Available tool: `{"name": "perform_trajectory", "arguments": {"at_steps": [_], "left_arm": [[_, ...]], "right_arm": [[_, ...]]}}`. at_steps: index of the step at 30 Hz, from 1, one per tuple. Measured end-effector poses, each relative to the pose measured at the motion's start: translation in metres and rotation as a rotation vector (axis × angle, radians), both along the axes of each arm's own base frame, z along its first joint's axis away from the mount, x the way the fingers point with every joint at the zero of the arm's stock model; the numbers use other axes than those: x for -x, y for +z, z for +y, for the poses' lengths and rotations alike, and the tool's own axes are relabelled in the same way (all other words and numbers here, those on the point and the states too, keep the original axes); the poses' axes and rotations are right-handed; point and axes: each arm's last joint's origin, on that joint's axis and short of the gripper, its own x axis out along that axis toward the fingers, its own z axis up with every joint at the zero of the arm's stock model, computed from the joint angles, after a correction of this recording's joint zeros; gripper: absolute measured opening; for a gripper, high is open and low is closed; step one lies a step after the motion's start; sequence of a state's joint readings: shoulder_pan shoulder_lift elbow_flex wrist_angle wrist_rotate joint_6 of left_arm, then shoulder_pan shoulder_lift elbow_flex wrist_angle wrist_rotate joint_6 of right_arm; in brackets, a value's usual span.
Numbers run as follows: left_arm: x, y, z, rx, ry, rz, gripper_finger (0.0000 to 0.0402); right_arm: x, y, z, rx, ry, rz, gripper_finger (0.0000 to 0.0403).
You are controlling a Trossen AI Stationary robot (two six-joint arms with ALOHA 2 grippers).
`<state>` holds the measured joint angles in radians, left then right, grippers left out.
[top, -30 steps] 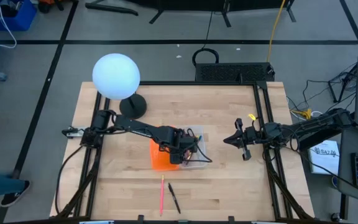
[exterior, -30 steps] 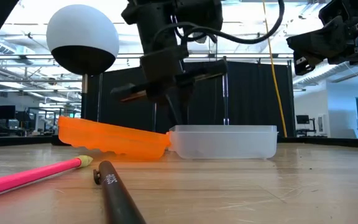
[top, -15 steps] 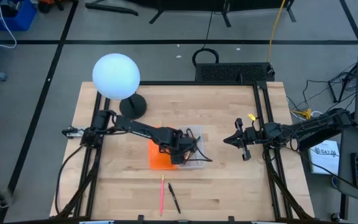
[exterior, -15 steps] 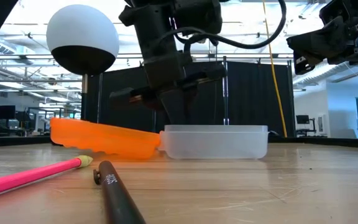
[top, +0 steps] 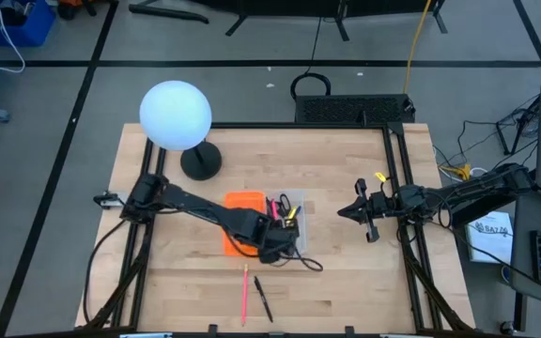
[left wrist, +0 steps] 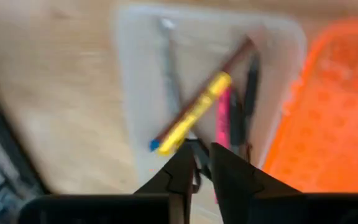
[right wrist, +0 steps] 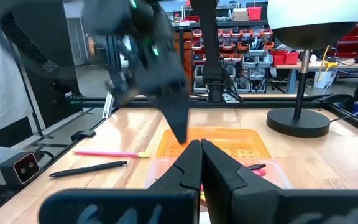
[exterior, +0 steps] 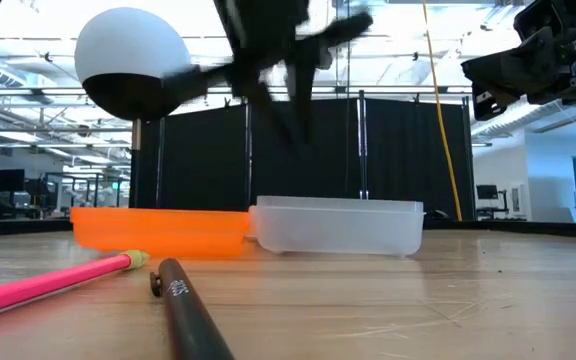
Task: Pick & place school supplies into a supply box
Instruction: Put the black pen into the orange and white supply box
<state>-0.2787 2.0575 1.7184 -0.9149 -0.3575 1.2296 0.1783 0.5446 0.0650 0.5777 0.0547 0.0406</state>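
Lifting clear of the shallow clear plastic case (top: 287,223): left tool (top: 276,246), a second ago down inside it, now above its near edge. Orange perforated half (top: 243,221) now lies flat. Yellow pencil (left wrist: 194,113) dropped in; pink pencil (top: 244,293) and black pen (top: 263,299) remain on table (top: 346,282). Left tool nearly pressed together, holding nothing. Right tool (top: 357,208) closed, idle at right.

Left gripper (exterior: 293,60) motion-blurred in low view, cut by top edge; finger gap unreadable. Left wrist view smeared: pens (left wrist: 194,115) in clear half of supply box (left wrist: 135,93) run together, count unclear. High view: box contents (top: 285,207) too small to sort; left arm covers box's near edge. Pink pencil (exterior: 48,283) cut by left edge
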Motion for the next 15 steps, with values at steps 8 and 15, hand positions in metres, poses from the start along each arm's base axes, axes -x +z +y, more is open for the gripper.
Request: {"name": "perform_trajectory", "arguments": {"at_steps": [8,15], "left_arm": [[0.04,0.057,-0.017,0.417,0.134,-0.039,0.0007],[0.086,0.046,-0.027,0.554,0.141,-0.059,0.0004]], "right_arm": [[0.0,-0.001,0.0,-0.023,0.011,0.015,0.0],[0.0,-0.001,0.001,-0.066,0.034,0.022,0.0]]}}
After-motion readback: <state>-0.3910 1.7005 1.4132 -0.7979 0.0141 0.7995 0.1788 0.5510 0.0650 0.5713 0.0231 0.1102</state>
